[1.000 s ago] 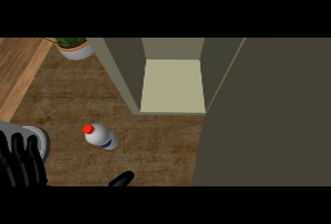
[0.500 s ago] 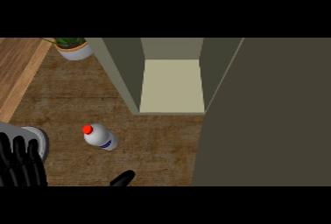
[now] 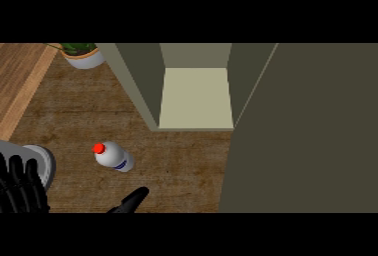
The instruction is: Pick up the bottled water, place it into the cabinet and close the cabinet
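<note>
- The bottled water point(image 3: 113, 156) stands on the wooden counter point(image 3: 88, 110), white with a red cap and a dark blue band low on its body; nothing touches it
- The cabinet point(image 3: 193, 97) is up and to the right of the bottle, well apart from it, its pale inner floor in plain sight
- The cabinet door point(image 3: 310, 130) is swung open, a broad dark panel filling the right side of the view
- The left hand point(image 3: 22, 187) shows down and to the left of the bottle at the view's lower left edge, black fingers straight and upright, released, holding nothing; a grey forearm point(image 3: 33, 162) lies just behind it
- The left hand's thumb shows only as a dark tip below the bottle, slightly to its right, near it but not touching; the right hand is not in view
- A potted plant point(image 3: 81, 54) in a white pot sits far above the bottle, left of the cabinet's side wall
</note>
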`<control>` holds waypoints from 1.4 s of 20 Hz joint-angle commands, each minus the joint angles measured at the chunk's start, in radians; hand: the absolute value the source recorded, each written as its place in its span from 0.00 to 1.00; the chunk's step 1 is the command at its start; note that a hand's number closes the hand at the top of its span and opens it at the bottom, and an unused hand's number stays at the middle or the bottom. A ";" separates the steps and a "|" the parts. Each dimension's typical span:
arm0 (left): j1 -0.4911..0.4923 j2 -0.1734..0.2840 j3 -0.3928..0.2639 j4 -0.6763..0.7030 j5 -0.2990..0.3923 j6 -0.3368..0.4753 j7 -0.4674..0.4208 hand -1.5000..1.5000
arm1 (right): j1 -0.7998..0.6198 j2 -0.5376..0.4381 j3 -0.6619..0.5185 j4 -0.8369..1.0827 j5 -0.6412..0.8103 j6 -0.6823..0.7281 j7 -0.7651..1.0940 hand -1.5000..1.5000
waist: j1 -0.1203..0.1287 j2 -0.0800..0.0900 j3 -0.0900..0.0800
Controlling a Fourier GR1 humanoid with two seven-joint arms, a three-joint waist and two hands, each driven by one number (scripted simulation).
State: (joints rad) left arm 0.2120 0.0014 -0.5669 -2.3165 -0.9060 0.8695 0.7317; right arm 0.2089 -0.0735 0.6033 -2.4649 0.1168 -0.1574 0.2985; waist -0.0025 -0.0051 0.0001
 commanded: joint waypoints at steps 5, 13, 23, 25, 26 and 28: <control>-0.056 0.036 0.124 0.037 0.106 0.031 -0.022 0.00 | 0.024 -0.053 0.072 -0.120 0.154 -0.047 0.055 0.00 | -0.009 0.002 -0.002; 0.009 0.108 0.185 0.097 0.287 0.100 -0.151 0.00 | 0.037 -0.071 0.193 -0.108 0.230 -0.119 0.052 0.00 | -0.008 -0.002 -0.003; -0.001 0.119 0.226 0.315 0.600 0.145 -0.414 0.00 | -0.028 -0.117 0.156 -0.128 0.186 -0.143 0.086 0.00 | -0.005 0.000 -0.003; -0.072 0.101 0.257 0.430 0.652 0.136 -0.493 0.00 | -0.099 -0.069 0.107 -0.041 0.162 -0.164 0.084 0.00 | -0.003 0.004 -0.003; -0.053 0.080 0.235 0.452 0.674 0.146 -0.543 0.00 | -0.047 -0.120 0.124 -0.112 0.162 -0.155 0.092 0.00 | -0.008 0.002 -0.003; -0.022 0.096 0.268 0.469 0.777 0.105 -0.644 0.00 | -0.026 -0.115 0.155 -0.027 0.166 -0.172 -0.005 0.00 | -0.004 0.002 -0.002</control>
State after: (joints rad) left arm 0.1672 0.0982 -0.3188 -1.9141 -0.2581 0.9984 0.2400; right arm 0.1519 -0.1701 0.7207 -2.4592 0.1630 -0.3174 0.3167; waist -0.0087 -0.0032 -0.0026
